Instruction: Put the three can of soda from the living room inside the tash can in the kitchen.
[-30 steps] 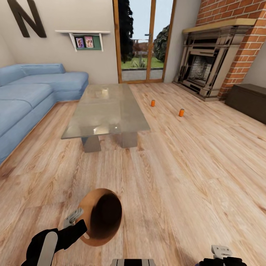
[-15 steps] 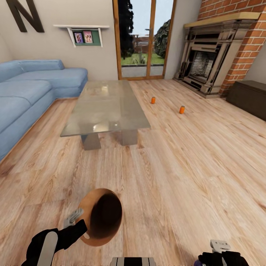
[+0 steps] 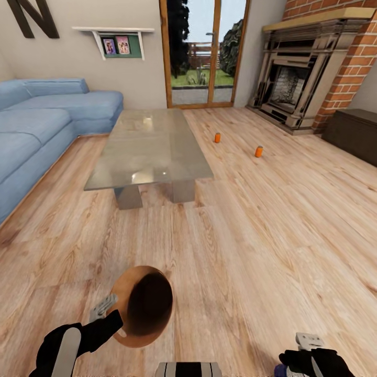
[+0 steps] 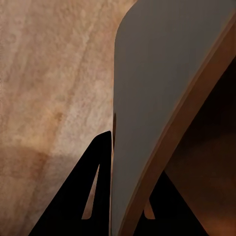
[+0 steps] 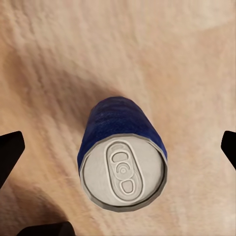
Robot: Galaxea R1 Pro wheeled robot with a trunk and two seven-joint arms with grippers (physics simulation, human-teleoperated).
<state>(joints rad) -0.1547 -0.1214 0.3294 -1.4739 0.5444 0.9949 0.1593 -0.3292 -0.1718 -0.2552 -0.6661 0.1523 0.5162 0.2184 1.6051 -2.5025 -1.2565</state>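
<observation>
Blue can sits upright between the right claw's spread fingers, not yet gripped

The right claw hangs wide open over a blue can standing on the wood floor, axis vertical. The left claw pinches the rim of the tash can, mouth tilted forward. Two orange soda cans stand far ahead, to the right of the table's right edge

A large dark letter N hangs on the pale wall at the upper left of the head view, its top cut off by the frame edge; it is the one legible sign anywhere
</observation>
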